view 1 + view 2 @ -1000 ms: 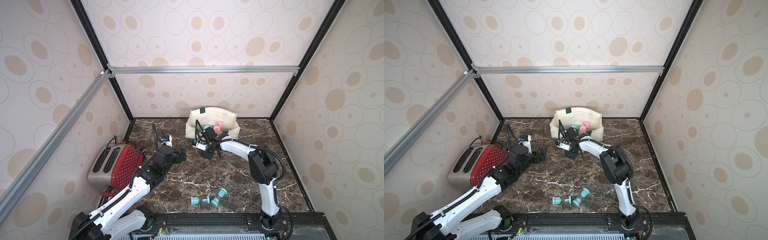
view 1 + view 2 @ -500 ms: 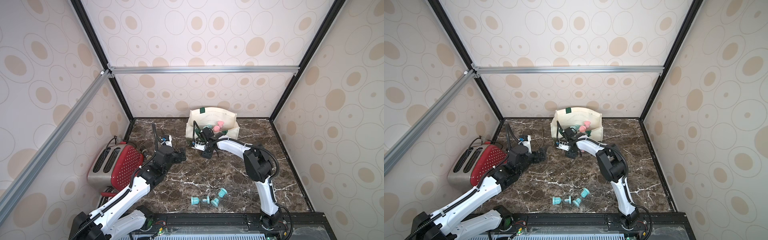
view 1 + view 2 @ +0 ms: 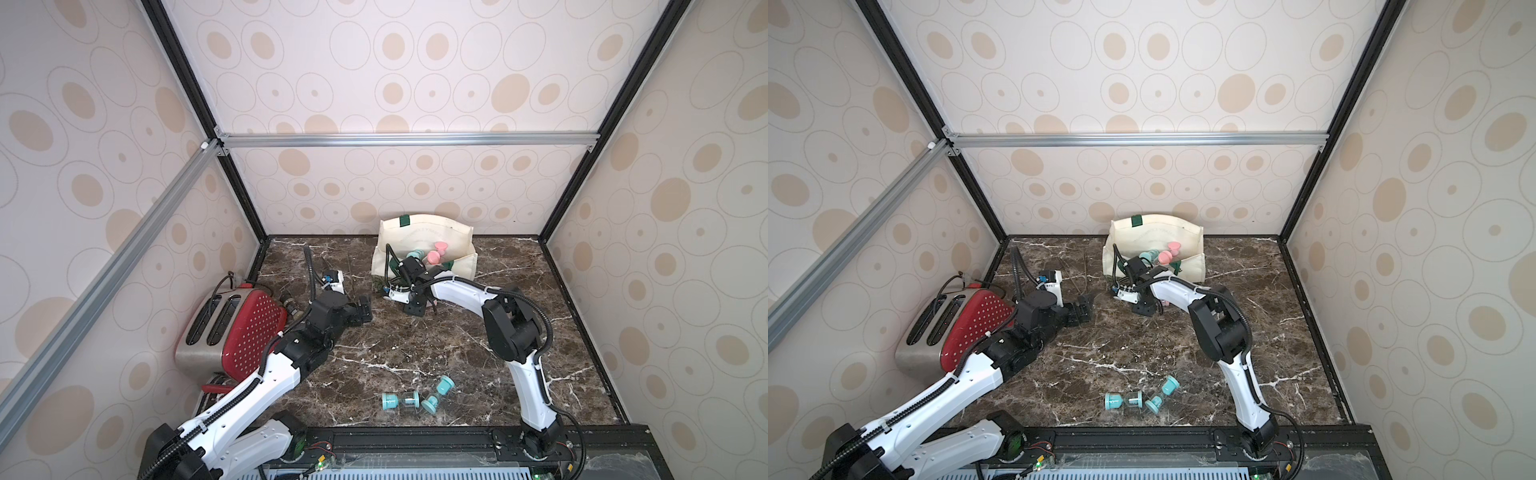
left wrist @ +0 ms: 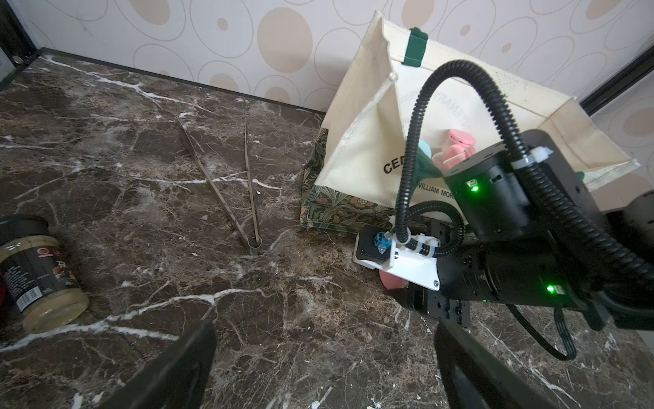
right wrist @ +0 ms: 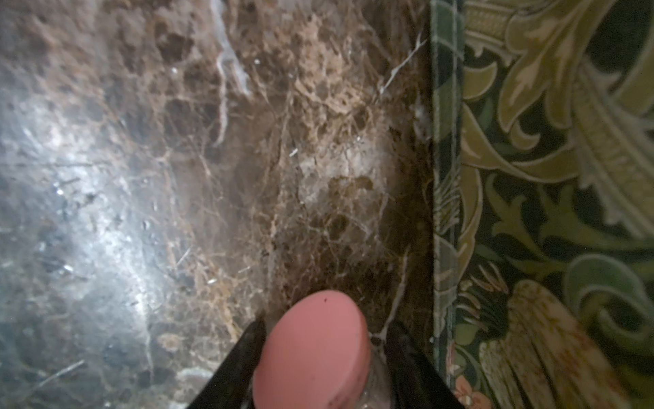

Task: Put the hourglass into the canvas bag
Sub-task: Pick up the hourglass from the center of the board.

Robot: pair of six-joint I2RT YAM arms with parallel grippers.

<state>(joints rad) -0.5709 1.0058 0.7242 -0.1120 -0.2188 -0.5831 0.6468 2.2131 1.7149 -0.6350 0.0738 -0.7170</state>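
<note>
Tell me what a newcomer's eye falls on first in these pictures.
The red toaster stands out at the left of the dark marble table. Against the back wall the cream canvas bag stands open with hourglasses inside. Just in front of it the right hand is low at the tabletop, with a pink hourglass between its fingers.

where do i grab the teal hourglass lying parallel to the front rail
Take the teal hourglass by its clear middle, straight down from above. It lies on its side, wider caps at both ends, and the other teal hourglass crowds one cap, so coming end-on looks blocked.
</note>
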